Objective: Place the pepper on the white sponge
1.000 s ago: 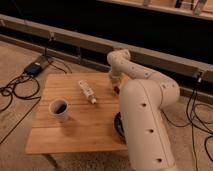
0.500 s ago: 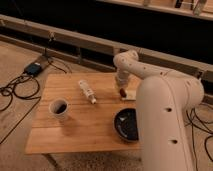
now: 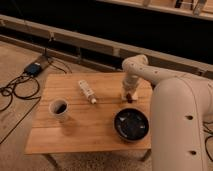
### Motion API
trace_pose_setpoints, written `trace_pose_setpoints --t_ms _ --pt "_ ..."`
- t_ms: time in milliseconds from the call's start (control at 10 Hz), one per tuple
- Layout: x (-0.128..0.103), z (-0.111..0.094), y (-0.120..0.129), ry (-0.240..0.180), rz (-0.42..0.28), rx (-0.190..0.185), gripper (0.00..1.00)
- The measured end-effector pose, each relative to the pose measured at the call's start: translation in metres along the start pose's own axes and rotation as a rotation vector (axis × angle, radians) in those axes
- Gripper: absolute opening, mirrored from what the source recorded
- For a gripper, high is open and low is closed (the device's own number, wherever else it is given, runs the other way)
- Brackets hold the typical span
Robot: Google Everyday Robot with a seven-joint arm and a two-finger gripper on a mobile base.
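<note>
Wooden table (image 3: 75, 135): black bowl (image 3: 131, 124) front right; white cup (image 3: 59, 108) front left; white bottle (image 3: 87, 91) lying mid-table; dark-red pepper (image 3: 130, 98) far right, just beneath the gripper (image 3: 129, 93), whose fingers are together; whether it is gripped is unclear.

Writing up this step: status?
Copy: gripper shut on pepper, low over table, far right. white sponge not made out. black bowl nearer camera, not blocking.
</note>
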Motion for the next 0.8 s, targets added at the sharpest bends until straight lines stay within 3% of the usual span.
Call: trace_pose_setpoints --t_ms 800 --pt "-0.006 0.003 -0.014 -0.006 0.042 0.006 0.00"
